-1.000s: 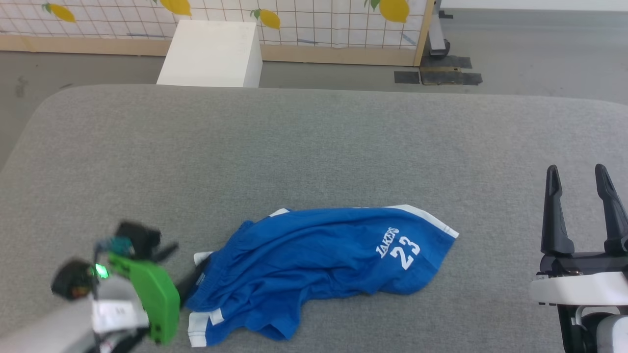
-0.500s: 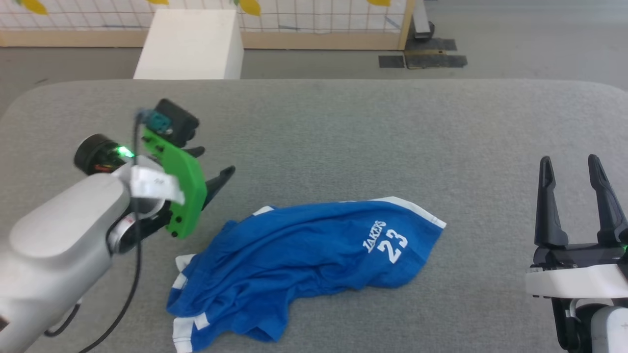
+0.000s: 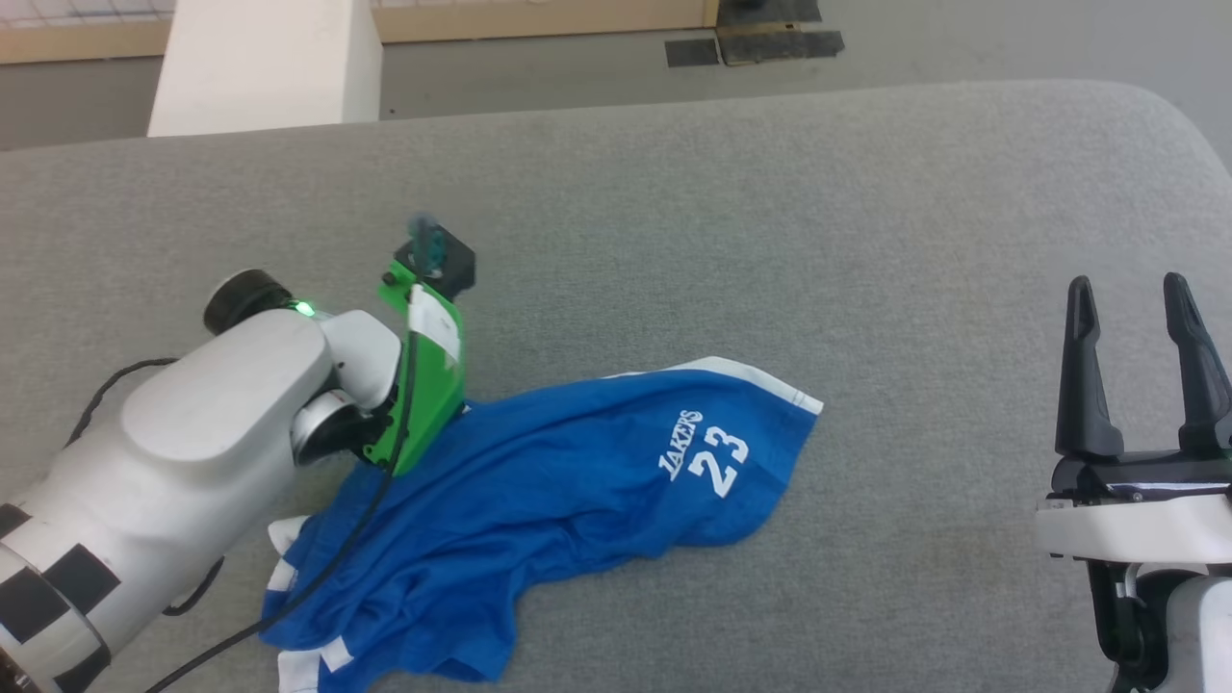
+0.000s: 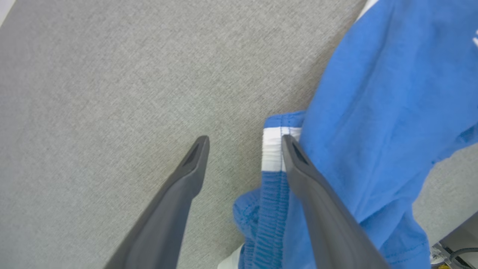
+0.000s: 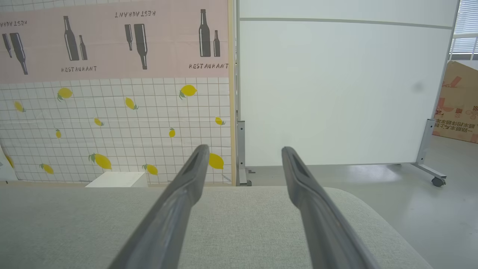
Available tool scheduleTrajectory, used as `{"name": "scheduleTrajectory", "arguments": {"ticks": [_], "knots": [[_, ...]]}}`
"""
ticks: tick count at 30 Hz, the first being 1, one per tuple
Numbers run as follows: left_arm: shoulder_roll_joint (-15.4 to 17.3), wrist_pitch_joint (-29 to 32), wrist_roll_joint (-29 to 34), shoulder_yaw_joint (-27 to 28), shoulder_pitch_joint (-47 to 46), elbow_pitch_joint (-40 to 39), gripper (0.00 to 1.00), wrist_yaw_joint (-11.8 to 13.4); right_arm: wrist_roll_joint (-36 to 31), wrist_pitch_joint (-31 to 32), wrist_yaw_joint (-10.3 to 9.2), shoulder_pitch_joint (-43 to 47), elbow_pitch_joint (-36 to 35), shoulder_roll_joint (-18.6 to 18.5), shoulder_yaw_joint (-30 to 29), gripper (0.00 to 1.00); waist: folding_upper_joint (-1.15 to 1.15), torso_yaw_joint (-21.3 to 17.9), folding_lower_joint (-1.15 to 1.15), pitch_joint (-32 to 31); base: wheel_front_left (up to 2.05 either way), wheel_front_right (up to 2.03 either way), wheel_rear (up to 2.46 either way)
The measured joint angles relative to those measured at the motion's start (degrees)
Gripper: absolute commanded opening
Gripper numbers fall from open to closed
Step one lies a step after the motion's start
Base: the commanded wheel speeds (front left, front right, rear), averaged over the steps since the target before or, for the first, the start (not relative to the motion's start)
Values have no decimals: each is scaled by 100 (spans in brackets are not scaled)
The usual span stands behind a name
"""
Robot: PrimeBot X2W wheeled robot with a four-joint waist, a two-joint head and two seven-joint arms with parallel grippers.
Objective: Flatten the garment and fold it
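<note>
The garment [image 3: 577, 481], royal-blue shorts with white stripes and a white "LAKERS 23" print, lies crumpled on the grey padded table [image 3: 674, 192]. My left arm's green wrist mount [image 3: 428, 385] hangs over the garment's upper-left edge and hides the fingers there. In the left wrist view my left gripper [image 4: 244, 140] is open and points down. A white stripe [image 4: 274, 149] and the ribbed waistband [image 4: 269, 209] lie between the fingers, against the right one. My right gripper [image 3: 1136, 289] stands open at the right, well clear of the garment [image 4: 373, 112]. It is empty in its own view [image 5: 244, 149].
A white box [image 3: 269, 58] stands on the floor beyond the table's far edge. The table's rounded far-right corner [image 3: 1155, 106] is near my right gripper. A lemon-print wall [image 5: 112, 130] and a white partition [image 5: 336, 93] stand behind the table.
The head camera has tilted down and turned. My left arm has swung from the lower left up and over the garment's waistband end. The right gripper has stayed put, and the garment lies as before.
</note>
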Motion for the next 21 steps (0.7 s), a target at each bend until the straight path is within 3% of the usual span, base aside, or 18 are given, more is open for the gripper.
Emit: {"name": "scheduleTrajectory", "arguments": {"ticks": [11, 12, 14, 21], "knots": [[277, 1031, 717, 1, 438, -947, 100, -1, 48, 0, 0, -143, 0, -1, -23, 100, 0, -188, 0, 334, 0, 0, 0], [297, 1029, 754, 10, 439, -974, 48, -1, 48, 0, 0, -171, 0, -1, -23, 100, 0, -196, 0, 356, 0, 0, 0], [323, 965, 737, 16, 439, -974, 0, -12, 48, 0, 0, -192, 0, -1, -23, 100, 0, -209, 0, 389, 0, 0, 0], [476, -69, 181, 24, 182, -899, 0, -26, 48, 0, 0, -190, -2, -2, -57, 100, 0, -178, 0, 364, 0, 0, 0]]}}
